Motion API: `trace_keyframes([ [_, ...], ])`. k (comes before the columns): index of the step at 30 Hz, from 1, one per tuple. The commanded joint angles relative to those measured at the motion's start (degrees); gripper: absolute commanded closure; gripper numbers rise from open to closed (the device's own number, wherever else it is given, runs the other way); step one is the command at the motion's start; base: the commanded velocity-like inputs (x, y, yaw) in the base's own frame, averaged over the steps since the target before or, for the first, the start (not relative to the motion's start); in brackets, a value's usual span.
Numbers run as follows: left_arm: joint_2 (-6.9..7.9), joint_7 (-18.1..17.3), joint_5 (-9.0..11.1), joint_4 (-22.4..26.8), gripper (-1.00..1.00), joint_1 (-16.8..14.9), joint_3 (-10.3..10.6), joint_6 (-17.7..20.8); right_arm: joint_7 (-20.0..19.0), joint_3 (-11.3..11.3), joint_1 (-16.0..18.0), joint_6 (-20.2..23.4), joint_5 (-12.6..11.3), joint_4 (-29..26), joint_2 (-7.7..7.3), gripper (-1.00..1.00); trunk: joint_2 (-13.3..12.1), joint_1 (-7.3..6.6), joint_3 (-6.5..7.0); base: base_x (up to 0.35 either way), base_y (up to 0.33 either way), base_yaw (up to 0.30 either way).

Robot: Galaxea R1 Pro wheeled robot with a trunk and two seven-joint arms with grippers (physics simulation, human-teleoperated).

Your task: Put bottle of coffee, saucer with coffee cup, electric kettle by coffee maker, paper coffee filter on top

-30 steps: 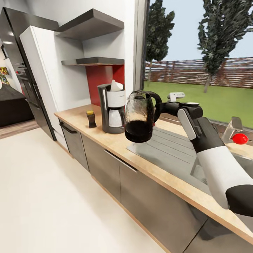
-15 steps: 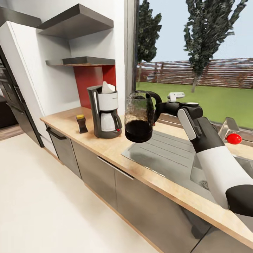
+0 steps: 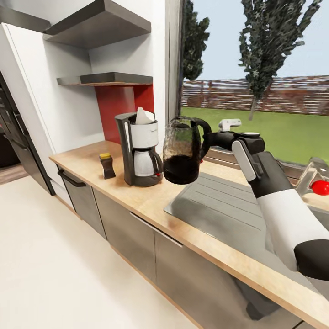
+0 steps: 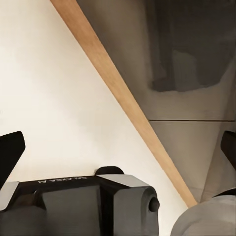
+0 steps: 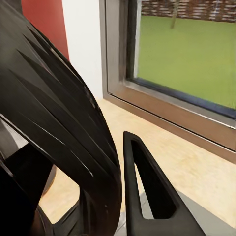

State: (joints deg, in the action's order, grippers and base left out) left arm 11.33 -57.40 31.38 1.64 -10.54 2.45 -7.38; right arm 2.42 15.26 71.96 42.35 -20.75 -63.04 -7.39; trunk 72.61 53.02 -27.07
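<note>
left pincer [image 4: 118, 147]: fingers spread apart, over pale floor beside the bench edge [image 4: 123, 98] | right pincer [image 3: 211, 137]: clamped on electric kettle [image 3: 182, 151] handle, kettle held upright in air above bench [image 3: 151, 196], just right of coffee maker [image 3: 140, 148] | paper coffee filter [image 3: 143, 116] atop maker | bottle of coffee [image 3: 107, 165] on bench left of maker | kitchen shelf [image 3: 107, 79] far, above red panel [image 3: 123, 103]
</note>
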Motion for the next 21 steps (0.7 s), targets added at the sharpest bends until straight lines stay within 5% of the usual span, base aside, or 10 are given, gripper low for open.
trace_keyframes([
  [1, 0.01, -0.07, 0.09, -0.05, -1.00, -0.05, 0.27, -0.53, 0.22, 0.12, 0.08, 0.19, -0.34, -0.06, -0.07, 1.00, 0.04, 0.00, -0.06, 0.005, 0.003, 0.000],
  [7, -0.02, -0.01, 0.09, -0.06, -1.00, -0.05, 0.27, -0.53, 0.30, 0.04, 0.11, 0.02, -0.34, -0.14, -0.04, 1.00, 0.04, 0.00, -0.06, 0.001, 0.000, 0.000],
  [12, -0.07, -0.18, 0.06, -0.04, -1.00, -0.04, 0.27, -0.53, 2.00, -3.40, 0.63, 0.10, -0.55, -1.13, 0.51, 1.00, 0.04, 0.00, -0.06, 0.000, 0.000, 0.000],
  [17, -0.08, -0.25, 0.08, 0.02, -1.00, -0.05, 0.27, -0.53, 2.39, -4.27, 0.89, 0.18, -0.54, -2.15, 1.33, 1.00, 0.04, 0.00, -0.06, 0.000, 0.000, 0.000],
  [21, -0.03, -0.25, 0.09, 0.03, -1.00, -0.04, 0.27, -0.53, 6.39, -4.12, 0.90, 0.11, -0.28, -2.16, 4.28, 1.00, 0.04, 0.00, -0.06, 0.226, 0.000, 0.000],
])
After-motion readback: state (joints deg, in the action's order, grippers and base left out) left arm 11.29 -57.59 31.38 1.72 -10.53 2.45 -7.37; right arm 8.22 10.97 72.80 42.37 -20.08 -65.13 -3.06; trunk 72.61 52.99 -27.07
